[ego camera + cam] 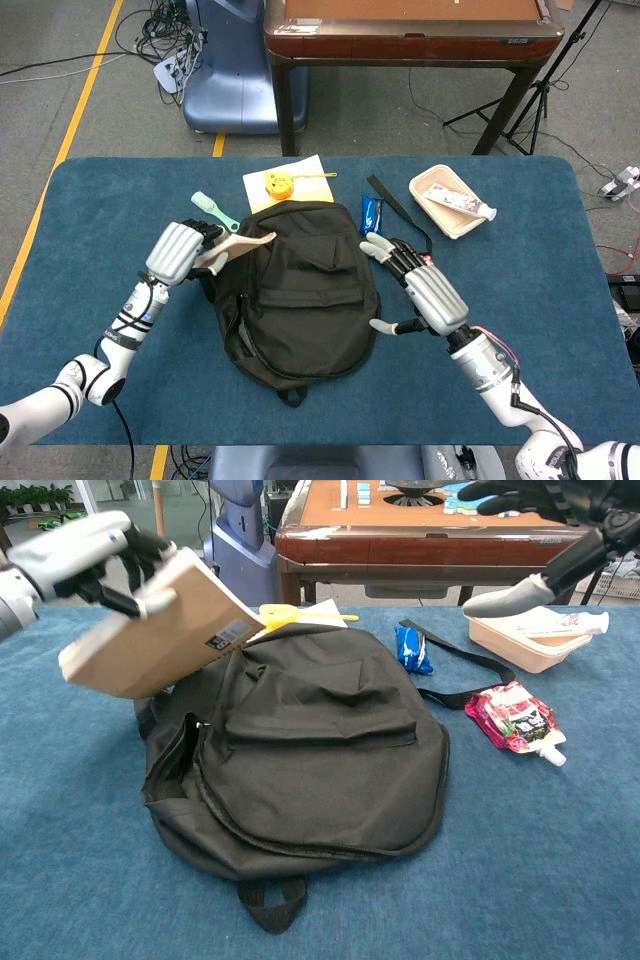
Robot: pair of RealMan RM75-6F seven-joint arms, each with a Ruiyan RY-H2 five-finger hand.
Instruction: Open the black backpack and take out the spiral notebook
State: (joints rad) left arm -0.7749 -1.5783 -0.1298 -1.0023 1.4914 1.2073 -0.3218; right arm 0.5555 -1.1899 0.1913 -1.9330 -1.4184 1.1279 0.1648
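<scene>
The black backpack point(300, 285) point(300, 750) lies flat in the middle of the blue table. My left hand point(178, 254) point(85, 555) grips the brown-covered spiral notebook point(160, 630) point(238, 246), held tilted in the air over the backpack's left shoulder. My right hand point(425, 295) point(550, 520) is lifted off the bag to its right, fingers spread and holding nothing; the chest view shows only part of it at the top right.
Behind the bag lie a mint brush point(212, 210), yellow paper with a yellow tape measure point(277, 183), a blue packet point(371, 214) and a black strap point(400, 212). A white tray point(450, 200) and a red pouch point(422, 282) sit to the right.
</scene>
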